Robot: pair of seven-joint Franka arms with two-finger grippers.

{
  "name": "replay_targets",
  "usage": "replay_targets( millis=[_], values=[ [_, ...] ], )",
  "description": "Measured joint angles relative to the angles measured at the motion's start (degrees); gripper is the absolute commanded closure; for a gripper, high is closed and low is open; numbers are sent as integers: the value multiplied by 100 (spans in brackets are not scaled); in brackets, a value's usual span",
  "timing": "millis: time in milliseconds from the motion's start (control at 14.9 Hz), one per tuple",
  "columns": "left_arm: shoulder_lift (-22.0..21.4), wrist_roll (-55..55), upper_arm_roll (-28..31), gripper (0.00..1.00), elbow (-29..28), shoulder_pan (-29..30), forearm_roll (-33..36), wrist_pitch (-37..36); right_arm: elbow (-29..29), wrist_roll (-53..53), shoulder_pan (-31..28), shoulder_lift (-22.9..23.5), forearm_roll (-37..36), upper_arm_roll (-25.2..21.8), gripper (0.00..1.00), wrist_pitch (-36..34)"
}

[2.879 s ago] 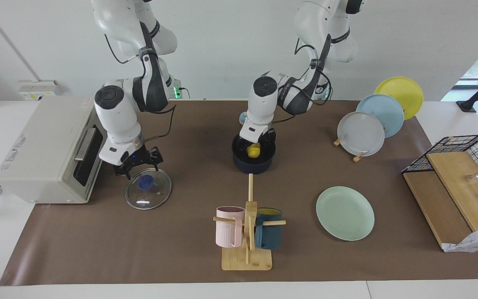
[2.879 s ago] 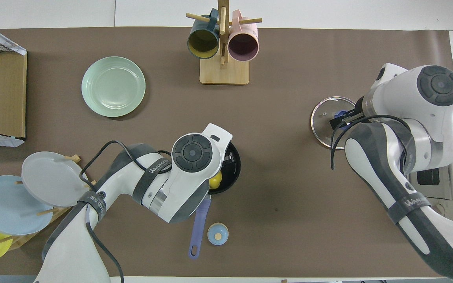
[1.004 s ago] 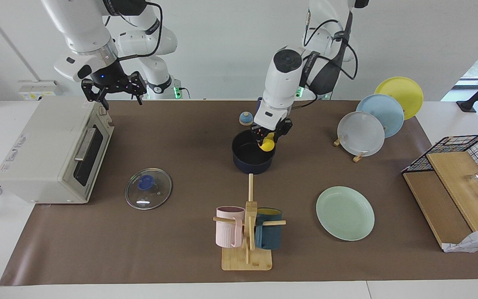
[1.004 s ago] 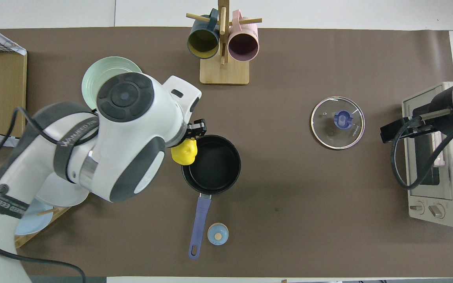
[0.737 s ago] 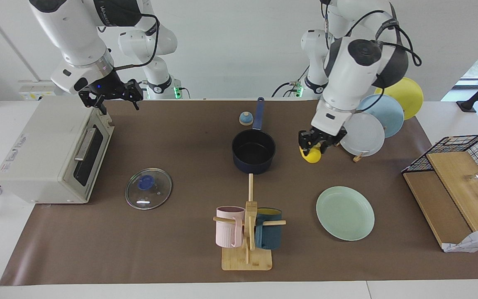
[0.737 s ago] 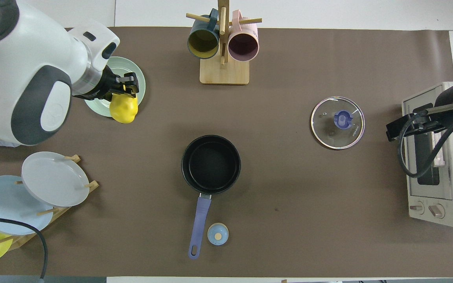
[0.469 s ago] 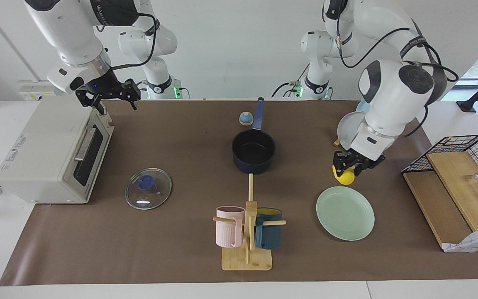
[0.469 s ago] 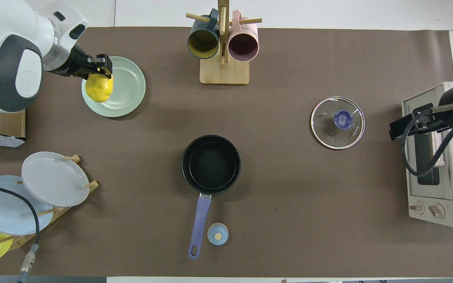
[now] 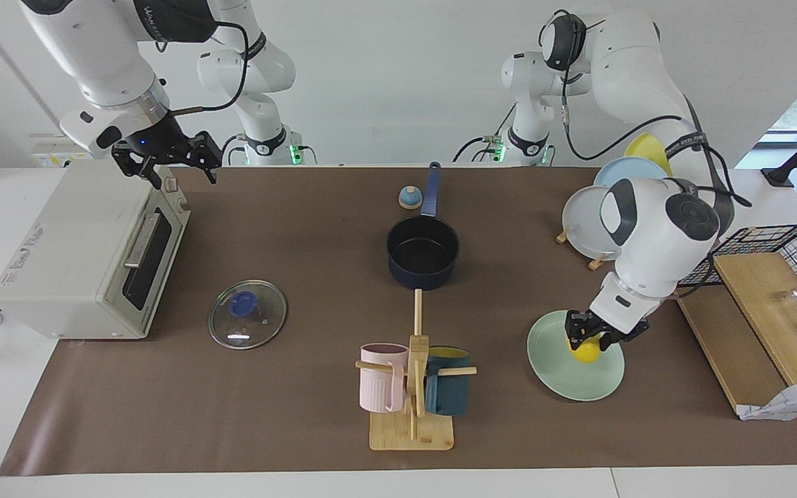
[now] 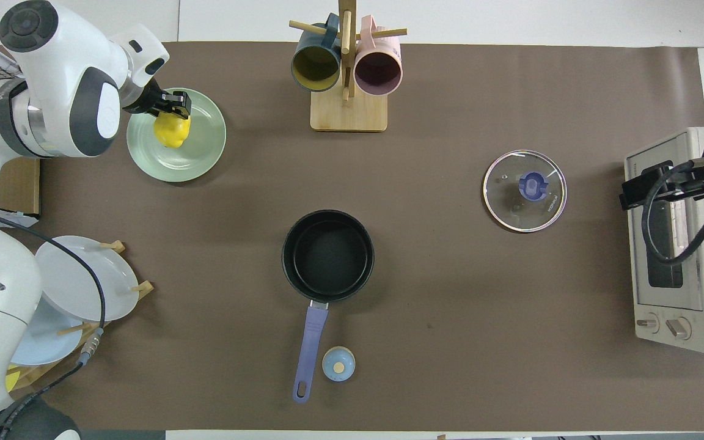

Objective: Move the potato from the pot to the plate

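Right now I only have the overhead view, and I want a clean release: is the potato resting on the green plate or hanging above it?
Observer: In the facing view the left gripper is shut on the potato, low over the plate. I see no clear gap, but I cannot confirm contact.
Operator: Is the other arm out of the way?
Observer: Yes. The right gripper hangs open and empty over the toaster oven, at the right arm's end of the table.

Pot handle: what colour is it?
Blue, lighter than the navy pot body; the handle shows best in the overhead view.
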Motion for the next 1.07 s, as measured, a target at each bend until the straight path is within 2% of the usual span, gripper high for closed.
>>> replay_targets(
  millis=[134,201,268,335,670,804,1071],
  values=[
    [-3,24,-1,100,-145,4,27,55,10,0,7,0,-17,-1,0,-65],
    [-12,31,-2,82,-212,4,30,92,15,0,9,-4,-29,-4,0,-143],
    [-37,39,-3,37,-251,4,34,136,15,0,9,-8,-30,-7,0,-188],
    [-69,47,-5,0,-291,4,41,142,18,0,9,-10,-34,-9,0,-187],
    [-220,59,-9,0,-294,5,49,126,57,0,16,-64,-187,22,0,-157],
    [-549,41,-8,0,-274,7,48,-80,57,0,3,-111,-187,3,0,-157],
    [-1528,-174,37,0,-259,14,48,-1073,50,0,-3,-118,-187,-31,0,-157]
  ],
)
